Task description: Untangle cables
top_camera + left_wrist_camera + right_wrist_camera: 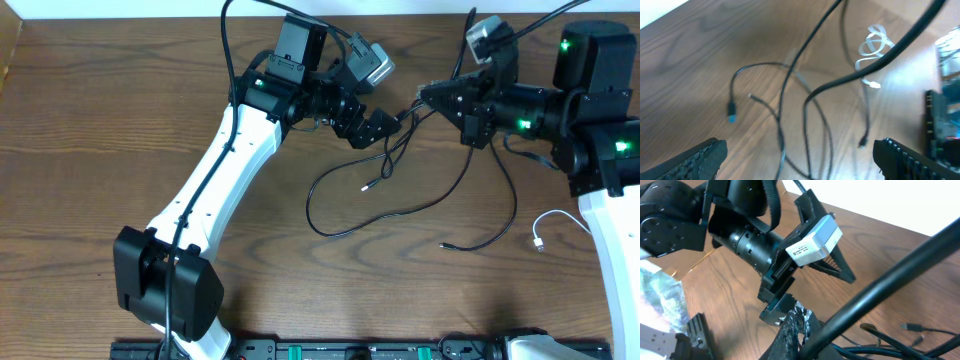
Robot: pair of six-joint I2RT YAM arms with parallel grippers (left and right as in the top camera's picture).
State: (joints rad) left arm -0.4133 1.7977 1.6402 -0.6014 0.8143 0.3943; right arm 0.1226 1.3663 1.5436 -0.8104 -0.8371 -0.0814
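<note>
1. Cables, black cords (880, 60): spread in loose, overlapping loops mid-table (100, 120), between the two arms. One strand rises off the wood toward the right arm.
2. Cables, white cord (545, 228): a small curl beside the right arm's base, lying apart from the black loops.
3. Right gripper (428, 95): jaws pressed together. The wrist view suggests they pinch one of the black cords, which leaves the fingertips as a thick raised line.
4. Left gripper (800, 155): jaws wide apart, holding nothing, poised over the black loops close to the right gripper.
5. Done, by judgement: the white cord is clear of the rest, and the black loops lie open, not knotted tight.
6. Outstanding, by judgement: the black strands cross at several points, and none lies fully on its own. About midway.
</note>
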